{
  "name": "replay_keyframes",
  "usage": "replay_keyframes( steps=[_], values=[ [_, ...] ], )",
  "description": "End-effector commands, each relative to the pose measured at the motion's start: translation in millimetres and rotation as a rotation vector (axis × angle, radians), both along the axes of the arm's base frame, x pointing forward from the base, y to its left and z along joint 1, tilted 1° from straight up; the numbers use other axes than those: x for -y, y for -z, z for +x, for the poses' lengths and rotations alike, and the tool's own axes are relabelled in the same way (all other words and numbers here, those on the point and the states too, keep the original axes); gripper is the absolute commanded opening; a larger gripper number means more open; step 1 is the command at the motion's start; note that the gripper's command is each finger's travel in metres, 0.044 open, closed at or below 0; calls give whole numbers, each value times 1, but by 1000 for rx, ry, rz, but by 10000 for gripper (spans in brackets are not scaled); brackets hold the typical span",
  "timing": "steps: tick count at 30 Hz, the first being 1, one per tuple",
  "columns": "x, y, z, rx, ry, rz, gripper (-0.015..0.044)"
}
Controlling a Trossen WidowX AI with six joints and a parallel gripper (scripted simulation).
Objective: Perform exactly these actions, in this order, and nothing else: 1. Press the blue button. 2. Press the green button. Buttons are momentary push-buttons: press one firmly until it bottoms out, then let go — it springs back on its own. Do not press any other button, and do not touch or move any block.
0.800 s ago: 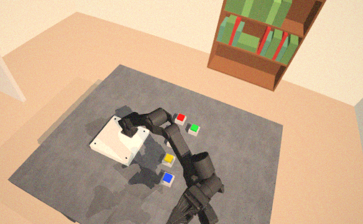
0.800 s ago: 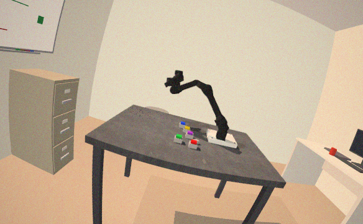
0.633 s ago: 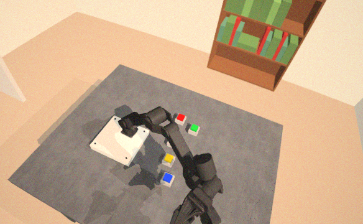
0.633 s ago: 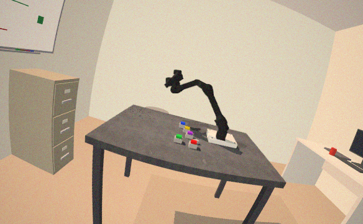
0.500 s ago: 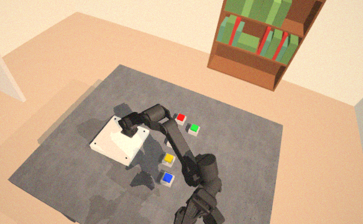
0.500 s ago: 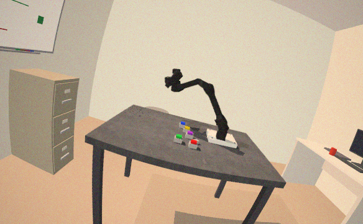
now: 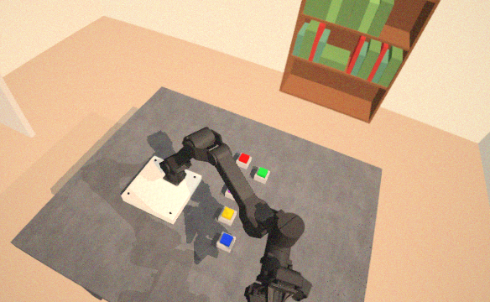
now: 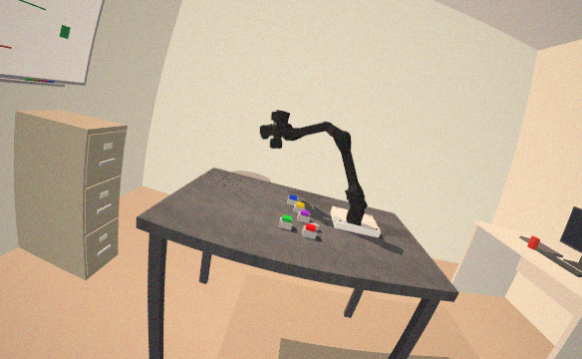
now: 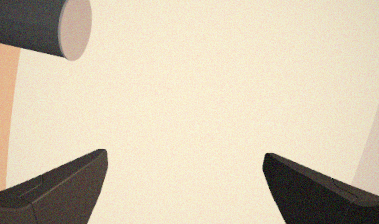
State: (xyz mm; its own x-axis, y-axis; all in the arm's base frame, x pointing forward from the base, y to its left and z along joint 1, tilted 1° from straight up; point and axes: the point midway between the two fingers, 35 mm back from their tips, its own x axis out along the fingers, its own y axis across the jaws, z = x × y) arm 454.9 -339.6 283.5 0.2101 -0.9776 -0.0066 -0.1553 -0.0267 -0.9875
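Observation:
The blue button [image 7: 226, 240] [image 8: 293, 197] sits on a white base, at the blue end of the group in the top view. The green button [image 7: 263, 172] [image 8: 286, 218] sits on a similar base, beside the red one. Both caps stand up from their bases, with nothing on them. My gripper [image 9: 188, 160] is open and empty, raised high above the table [image 7: 333, 189] [image 8: 211, 219] and touching no button. The wrist view shows wall between the spread fingers and no button. The fingertips are hard to make out in the top and exterior views.
The red button [image 7: 244, 158] [image 8: 311, 227], yellow button [image 7: 228, 213] [image 8: 300, 204] and purple button [image 7: 228, 191] [image 8: 304, 212] stand nearby. In the top view the arm partly covers the purple one. The arm stands on a white base plate [image 7: 153, 197] [image 8: 342, 224]. No blocks are visible.

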Motion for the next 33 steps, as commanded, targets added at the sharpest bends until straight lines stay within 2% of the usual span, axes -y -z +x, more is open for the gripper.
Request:
replay_keyframes(
  steps=[1, 9, 19, 33],
  values=[
    [-43, 72, -11, -38, -229, 467, 400],
    [-65, 98, -29, -57, -234, 658, 400],
    [-111, 132, -72, -60, -164, 1009, 400],
    [-205, 149, -170, -65, 207, 1561, 400]
  ],
)
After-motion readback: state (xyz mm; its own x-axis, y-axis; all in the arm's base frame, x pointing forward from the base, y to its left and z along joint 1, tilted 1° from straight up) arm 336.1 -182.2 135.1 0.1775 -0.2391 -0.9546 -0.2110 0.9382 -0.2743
